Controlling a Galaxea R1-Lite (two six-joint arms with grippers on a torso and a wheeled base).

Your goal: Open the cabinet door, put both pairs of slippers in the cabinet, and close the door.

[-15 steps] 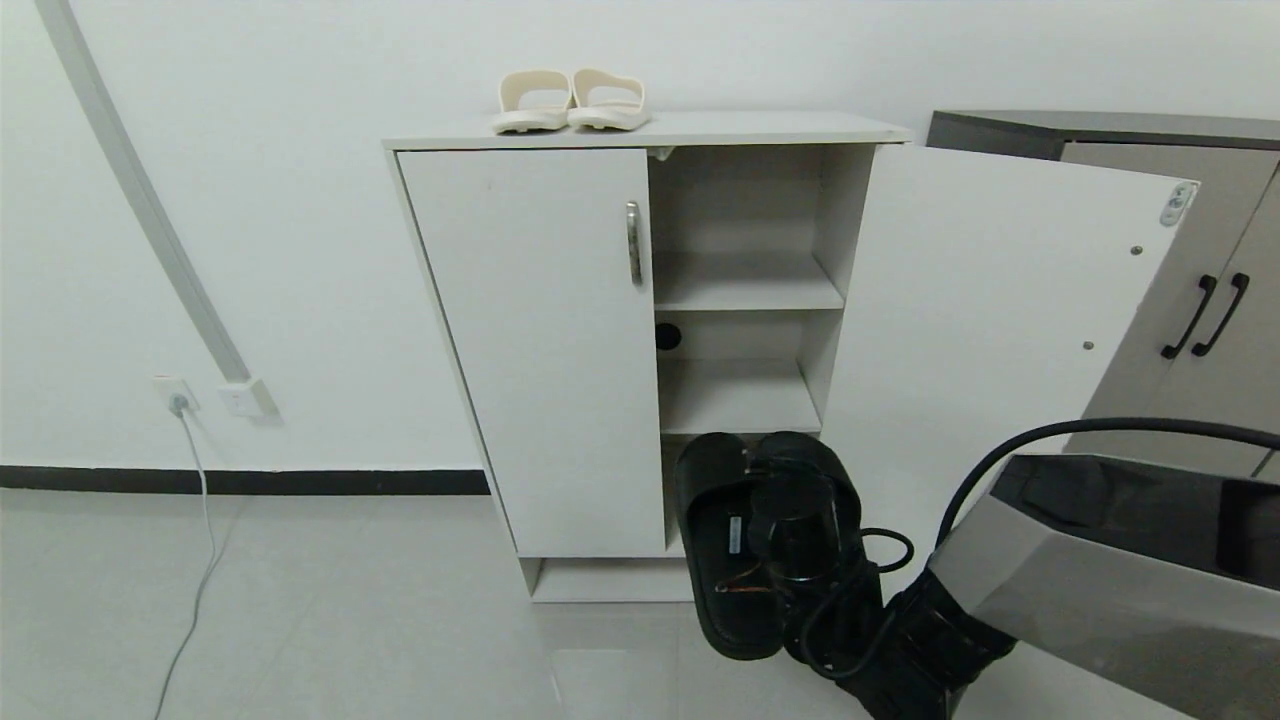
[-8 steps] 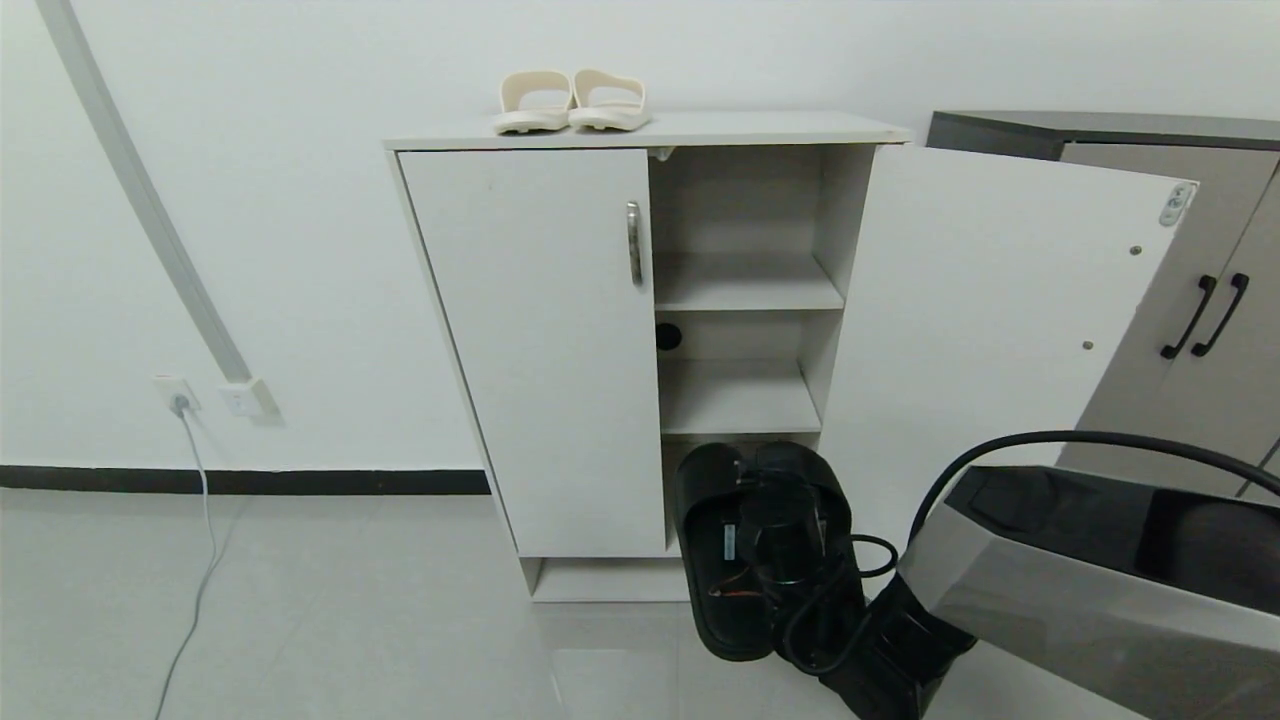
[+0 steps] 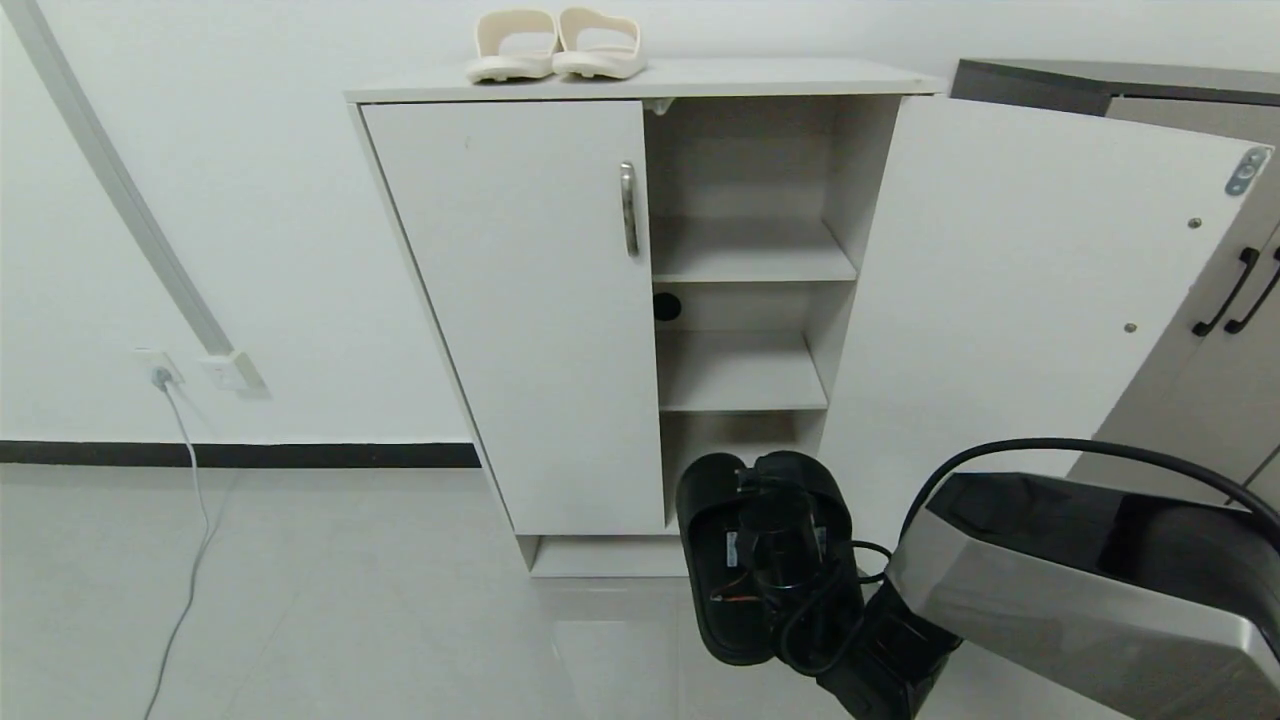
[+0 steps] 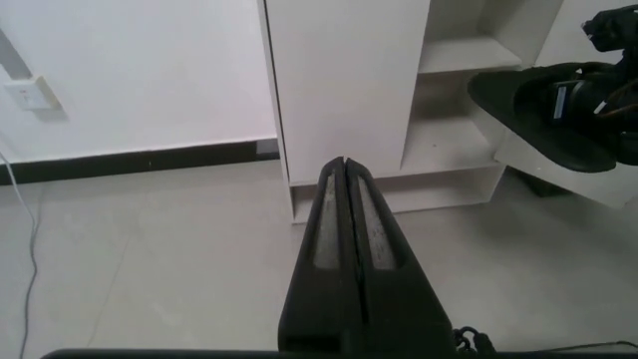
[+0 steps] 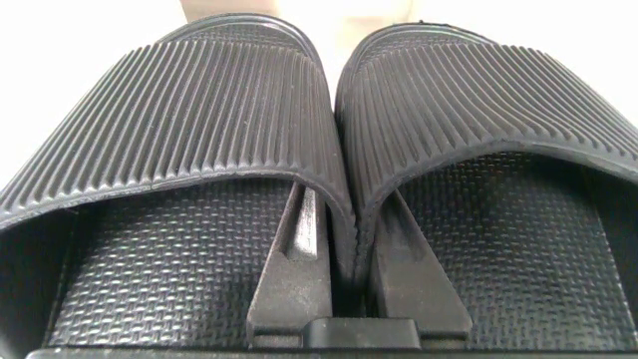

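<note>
The white cabinet [image 3: 540,300] stands against the wall with its right door [image 3: 1010,290] swung wide and its left door shut. A cream pair of slippers [image 3: 555,45] rests on the cabinet top. My right gripper [image 3: 775,520] holds the black pair of slippers [image 3: 715,560] just in front of the lowest open compartment, a little above the floor. In the right wrist view the fingers [image 5: 299,269] pinch the two inner edges of the black slippers [image 5: 199,130] together. My left gripper [image 4: 344,214] is shut on nothing, low over the floor in front of the cabinet's left half.
Three shelves [image 3: 745,375] show inside the open right half. A grey cabinet [image 3: 1230,300] with black handles stands behind the open door. A wall socket with a cable [image 3: 175,440] is at the left. Bare tiled floor [image 3: 300,600] lies in front.
The head camera has moved closer and lower, so the whole scene shifted. The right gripper with the black slippers has advanced slightly toward the cabinet's bottom compartment.
</note>
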